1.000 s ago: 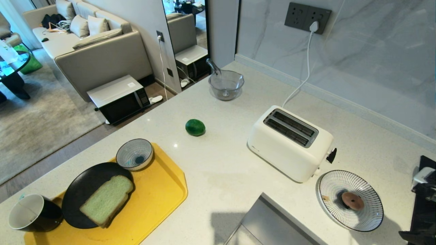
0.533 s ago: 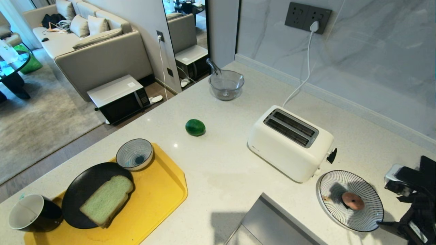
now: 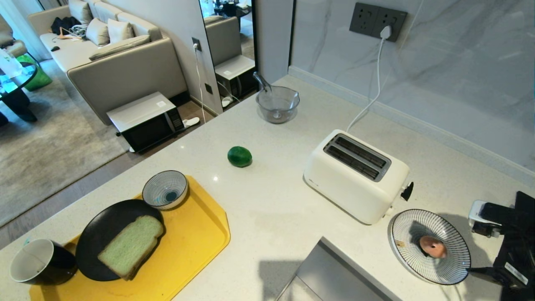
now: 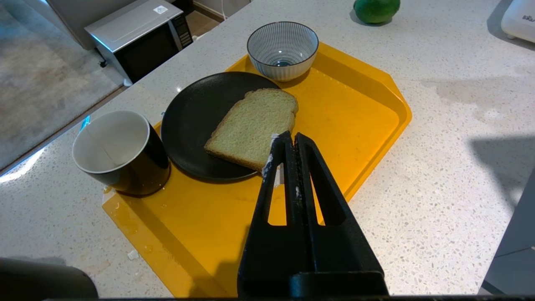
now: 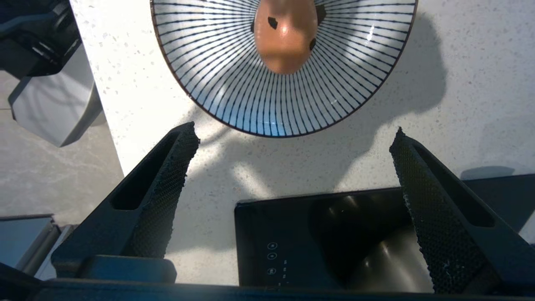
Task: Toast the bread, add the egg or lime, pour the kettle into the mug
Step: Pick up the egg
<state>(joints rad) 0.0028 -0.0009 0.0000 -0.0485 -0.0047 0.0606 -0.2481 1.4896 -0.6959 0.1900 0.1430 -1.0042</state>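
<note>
The pale green bread [image 3: 131, 246] lies on a black plate [image 3: 100, 234] on the yellow tray [image 3: 196, 242], with the black mug [image 3: 39, 261] at the tray's near left corner. On the counter behind sits the dark green lime [image 3: 239, 156]. A tan egg [image 3: 433, 246] rests in a striped plate [image 3: 453, 267] right of the white toaster [image 3: 357, 175]. My right gripper [image 3: 474, 246] hovers just right of that plate, open and empty [image 5: 292, 136], facing the egg [image 5: 286, 33]. Above the tray my left gripper [image 4: 291, 136] is shut and empty, beside the bread [image 4: 250, 125]. The kettle is at the counter's back.
A blue-and-white striped bowl [image 3: 165, 189] stands at the tray's far corner and the glass kettle [image 3: 277, 103] at the counter's back. A black touch-panel cooktop [image 5: 334, 238] lies under my right gripper. The toaster's cord [image 3: 376, 83] runs up to a wall socket.
My right arm has come in from the right edge toward the striped plate, turning its wrist, and its jaws have spread wider. The left arm and the objects have not moved.
</note>
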